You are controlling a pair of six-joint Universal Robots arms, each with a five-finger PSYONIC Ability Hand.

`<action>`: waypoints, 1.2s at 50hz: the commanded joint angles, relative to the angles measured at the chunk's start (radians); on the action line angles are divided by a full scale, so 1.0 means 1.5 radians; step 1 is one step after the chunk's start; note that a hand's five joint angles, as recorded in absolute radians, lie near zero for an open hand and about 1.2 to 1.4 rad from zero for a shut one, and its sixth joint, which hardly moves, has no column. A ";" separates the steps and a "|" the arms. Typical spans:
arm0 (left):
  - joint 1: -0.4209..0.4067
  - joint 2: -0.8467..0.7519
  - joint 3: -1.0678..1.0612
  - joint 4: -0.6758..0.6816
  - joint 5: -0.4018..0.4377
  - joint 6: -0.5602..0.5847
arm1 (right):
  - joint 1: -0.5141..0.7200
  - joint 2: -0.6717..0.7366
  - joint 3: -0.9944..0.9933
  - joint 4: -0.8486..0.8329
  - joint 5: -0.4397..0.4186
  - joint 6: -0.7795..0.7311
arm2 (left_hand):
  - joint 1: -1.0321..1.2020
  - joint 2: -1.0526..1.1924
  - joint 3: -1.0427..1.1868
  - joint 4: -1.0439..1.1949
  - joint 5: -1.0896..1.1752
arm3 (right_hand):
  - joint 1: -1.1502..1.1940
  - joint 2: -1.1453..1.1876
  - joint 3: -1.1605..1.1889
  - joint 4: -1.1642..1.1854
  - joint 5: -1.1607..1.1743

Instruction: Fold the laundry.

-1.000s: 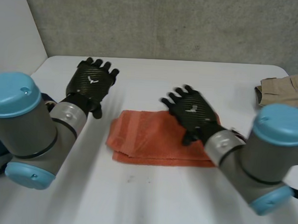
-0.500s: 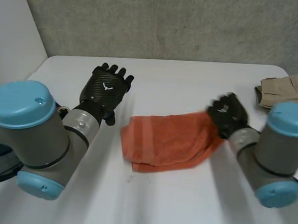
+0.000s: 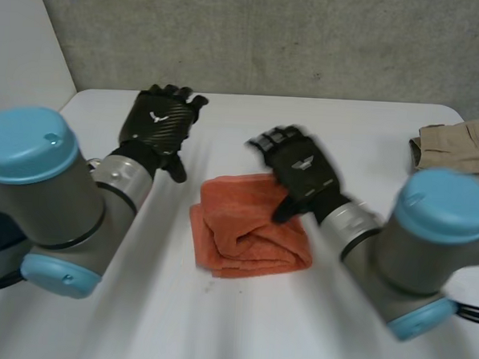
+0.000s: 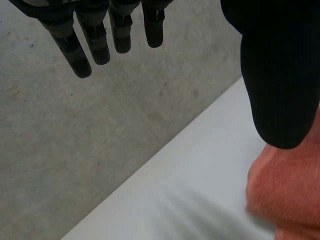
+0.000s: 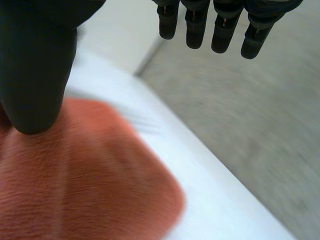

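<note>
Towel [image 3: 249, 228]: orange, bunched into a thick, uneven fold. Lying in the middle of the tabletop [image 3: 296, 335], between the two arms, nearer the right one.

Right hand [image 3: 302, 173]: poised over the far right part of the towel, palm down. Fingers [image 5: 222, 27] straight and spread wide from the thumb, holding nothing. Thumb tip close above the towel in the right wrist view; touching or not, cannot tell.

Left hand [image 3: 158, 125]: raised above bare tabletop, to the left of the towel and farther back, apart from it. Fingers [image 4: 95, 37] straight, wide of the thumb, empty. Orange edge of the towel just past the thumb in the left wrist view.

Garment [image 3: 458, 144]: beige, folded, with a button. At the far right edge of the tabletop, well apart from the towel.

Wall [image 3: 271, 36]: grey concrete, behind the far edge of the tabletop.
</note>
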 commanded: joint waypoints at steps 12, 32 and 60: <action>-0.137 -0.221 0.162 -0.144 -0.051 -0.141 | -0.080 0.127 -0.182 0.293 -0.002 0.161 | 0.004 -0.005 -0.008 -0.003 -0.017 | -0.035 -0.027 -0.028 -0.029 -0.032; -0.100 -0.170 0.144 -0.207 -0.091 0.048 | -0.019 0.095 -0.161 0.274 0.116 -0.108 | -0.007 -0.016 -0.020 -0.015 -0.028 | -0.035 -0.027 -0.028 -0.029 -0.032; -0.036 -0.066 0.205 -0.223 0.296 -0.077 | 0.061 0.123 0.059 -0.054 0.068 -0.120 | 0.006 -0.003 -0.006 -0.001 -0.015 | 0.027 0.034 0.034 0.033 0.030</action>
